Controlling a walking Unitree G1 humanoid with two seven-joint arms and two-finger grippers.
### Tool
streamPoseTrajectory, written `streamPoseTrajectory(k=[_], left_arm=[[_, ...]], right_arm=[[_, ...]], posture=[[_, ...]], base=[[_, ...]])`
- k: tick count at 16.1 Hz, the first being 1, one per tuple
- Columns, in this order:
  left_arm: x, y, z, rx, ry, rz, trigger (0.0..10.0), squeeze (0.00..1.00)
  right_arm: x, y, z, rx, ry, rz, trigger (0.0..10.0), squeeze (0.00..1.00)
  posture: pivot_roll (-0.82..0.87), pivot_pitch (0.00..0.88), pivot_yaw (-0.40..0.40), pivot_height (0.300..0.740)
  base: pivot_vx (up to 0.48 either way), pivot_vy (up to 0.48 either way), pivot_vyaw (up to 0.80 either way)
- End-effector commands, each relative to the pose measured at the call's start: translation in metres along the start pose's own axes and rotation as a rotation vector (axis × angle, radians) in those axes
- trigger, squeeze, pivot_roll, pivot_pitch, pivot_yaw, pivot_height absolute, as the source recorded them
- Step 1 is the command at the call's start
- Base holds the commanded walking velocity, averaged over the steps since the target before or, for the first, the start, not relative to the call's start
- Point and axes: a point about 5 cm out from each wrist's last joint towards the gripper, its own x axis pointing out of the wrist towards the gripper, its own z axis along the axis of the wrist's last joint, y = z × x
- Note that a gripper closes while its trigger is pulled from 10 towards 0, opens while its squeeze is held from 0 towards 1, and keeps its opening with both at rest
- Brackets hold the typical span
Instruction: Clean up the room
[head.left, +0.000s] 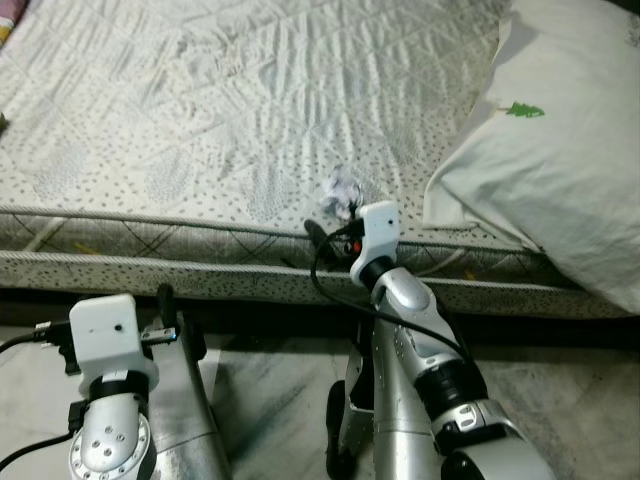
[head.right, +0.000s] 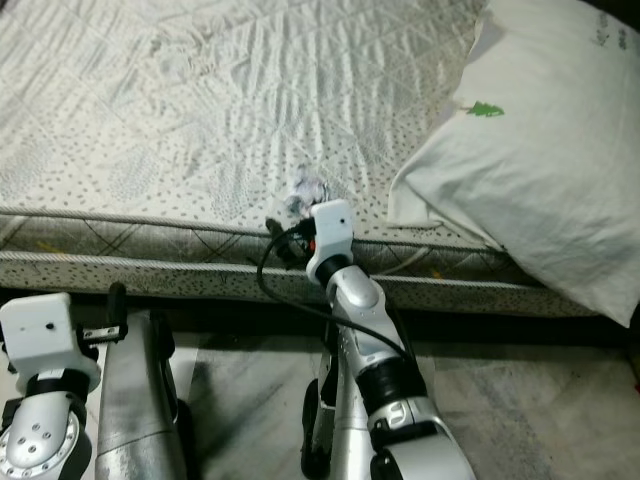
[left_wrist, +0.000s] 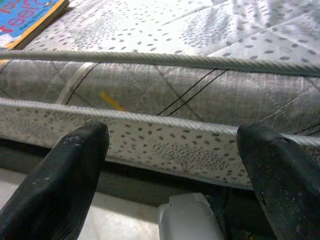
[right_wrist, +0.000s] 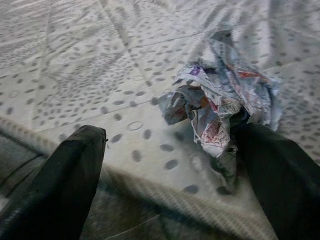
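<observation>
Mattress (head.left: 200, 120) takes up most of the head views, quilted grey-white cover with small dark specks, piped edge running across the near side. Big white pillow (head.left: 560, 150) with a small green tree print lies on the mattress at the robot's right, its lower corner hanging over the edge. Below the mattress edge – dark gap, then pale marbled floor (head.left: 270, 400).

Crumpled paper wad (head.left: 342, 194), white with printed colour bits, sits on the mattress just inside the near edge, well left of the pillow. Open cover all around it on the far and left sides; nothing else lies near it.

Right gripper (right_wrist: 165, 175) is reached up to the mattress edge, fingers spread wide apart. In the right wrist view one finger (right_wrist: 280, 175) touches or sits just beside the wad, the other finger (right_wrist: 60, 185) is well off to the other side over bare cover – wad is not between the tips centrally, it is against one finger. Black cable loops off the right wrist.

Left gripper (left_wrist: 170, 180) is held low in front of the mattress side, fingers open, nothing between them. It faces the side panel and piping. A blue-and-yellow book corner (left_wrist: 27, 17) lies on the mattress top far off in the left wrist view.
</observation>
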Motion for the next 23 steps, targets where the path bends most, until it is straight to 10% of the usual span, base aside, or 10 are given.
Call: streamPoseTrajectory(k=[1,16,22,23], left_arm=[[-0.001,0.001,0.002,0.01,-0.002,0.008,10.0,0.0],[-0.006,0.004,0.004,0.076,-0.034,0.012,10.0,0.0],[-0.007,0.002,0.004,0.077,-0.037,0.009,10.0,0.0],[-0.006,0.002,0.004,0.076,-0.038,0.008,10.0,0.0]], right_arm=[[0.0,-0.01,0.002,-0.01,-0.012,-0.043,10.0,0.0],[0.036,0.007,0.031,-0.006,-0.123,-0.087,10.0,0.0],[0.037,0.017,0.001,-0.116,0.061,-0.152,10.0,0.0],[0.037,0.015,-0.001,-0.107,0.079,-0.168,1.5,0.0]], posture=[[0.16,0.258,-0.133,0.44],[0.22,0.245,-0.15,0.44],[0.23,0.239,-0.157,0.44],[0.23,0.238,-0.158,0.44]], base=[[0.0,0.0,0.0],[0.0,0.0,0.0],[0.0,0.0,0.0],[0.0,0.0,0.0]])
